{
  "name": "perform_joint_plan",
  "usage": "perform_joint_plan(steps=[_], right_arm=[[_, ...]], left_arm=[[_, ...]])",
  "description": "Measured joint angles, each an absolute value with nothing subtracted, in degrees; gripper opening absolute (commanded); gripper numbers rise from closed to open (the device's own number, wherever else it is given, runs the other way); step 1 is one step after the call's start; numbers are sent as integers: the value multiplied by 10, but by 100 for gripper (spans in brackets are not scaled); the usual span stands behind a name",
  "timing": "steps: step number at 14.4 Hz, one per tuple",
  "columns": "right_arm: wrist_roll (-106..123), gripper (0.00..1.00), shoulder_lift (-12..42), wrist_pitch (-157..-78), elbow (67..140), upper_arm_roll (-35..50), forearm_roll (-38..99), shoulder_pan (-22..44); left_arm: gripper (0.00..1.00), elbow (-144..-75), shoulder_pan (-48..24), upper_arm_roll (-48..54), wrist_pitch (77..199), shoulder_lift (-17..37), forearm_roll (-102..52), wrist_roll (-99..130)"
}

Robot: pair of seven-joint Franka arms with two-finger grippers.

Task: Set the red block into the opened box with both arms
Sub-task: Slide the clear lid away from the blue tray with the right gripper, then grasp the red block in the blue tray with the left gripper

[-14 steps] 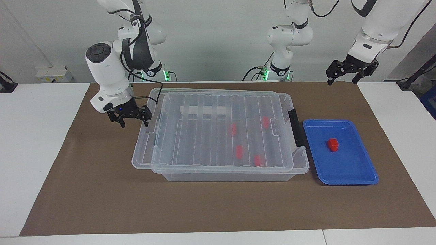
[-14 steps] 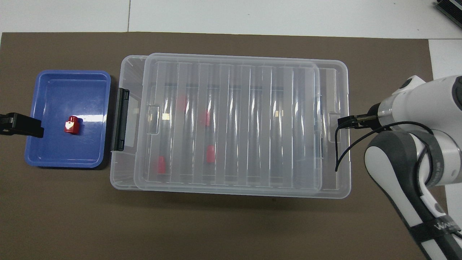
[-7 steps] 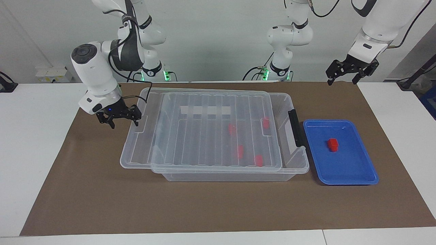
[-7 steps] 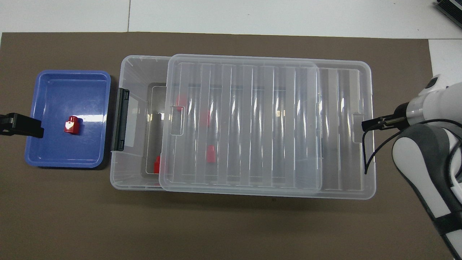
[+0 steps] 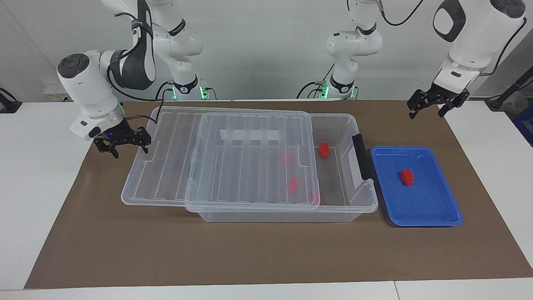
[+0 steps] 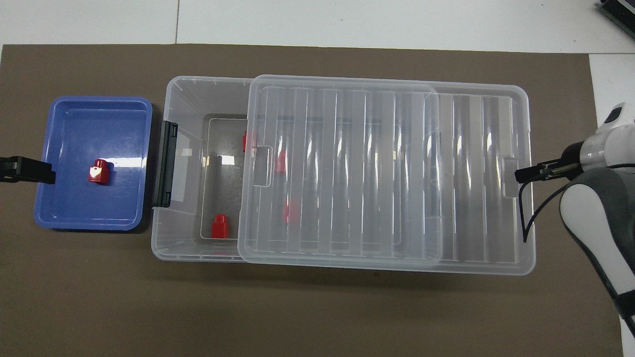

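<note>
Red block (image 5: 407,176) lies alone in the blue tray (image 5: 441,218), loose on the tray floor and clear of its walls; the tray sits just beside the box (image 5: 333,214) toward the left arm's end of the table (image 5: 50,187).

Handling assessment: the block appears to be small, rigid moulded plastic, judged light and not fragile. Its faces look smooth and glossy, so some slip under the fingertips is possible. The top carries a narrower stud or bevel, so the flat side walls of the lower body are the sounder place to take hold, approached from straight above with the fingers straddling the short dimension. The tray is shallow and should not obstruct a vertical descent.

Box condition: the clear ribbed lid (image 5: 175,166) is displaced toward the right arm's end, overhanging the box there and leaving an opening at the end with the black latch (image 5: 360,156). Four further red blocks lie inside; two show in the uncovered part, two are seen through the lid.

Right end effector (image 5: 123,142) is at the lid's overhanging end, at the handle tab, jaws spread; whether it bears on the lid cannot be confirmed. Left end effector (image 5: 433,104) hangs above the brown mat near the tray, jaws spread, holding nothing.
</note>
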State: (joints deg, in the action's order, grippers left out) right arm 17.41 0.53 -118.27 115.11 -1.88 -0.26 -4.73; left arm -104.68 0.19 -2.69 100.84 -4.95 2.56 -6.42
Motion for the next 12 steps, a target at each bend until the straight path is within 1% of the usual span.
perform_joint_plan(steps=[3, 5, 8, 10, 12], right_arm=[[194, 100, 5, -1183, 1151, -19, -3, -59], [205, 100, 5, -1183, 1151, -19, -8, -69], [208, 100, 5, -1183, 1151, -19, -18, -79], [208, 100, 5, -1183, 1151, -19, -19, -81], [208, 100, 5, -1183, 1151, -19, -19, -82]], left_arm=[[100, -1129, 9, -27, 1121, -31, 26, -92], [100, -1156, 19, -27, 1181, 1, 26, -120], [99, -1161, 31, -27, 1241, 53, 26, -147], [94, -1162, 33, -27, 1272, 78, 26, -151], [94, -1162, 36, -27, 1301, 106, 26, -160]])
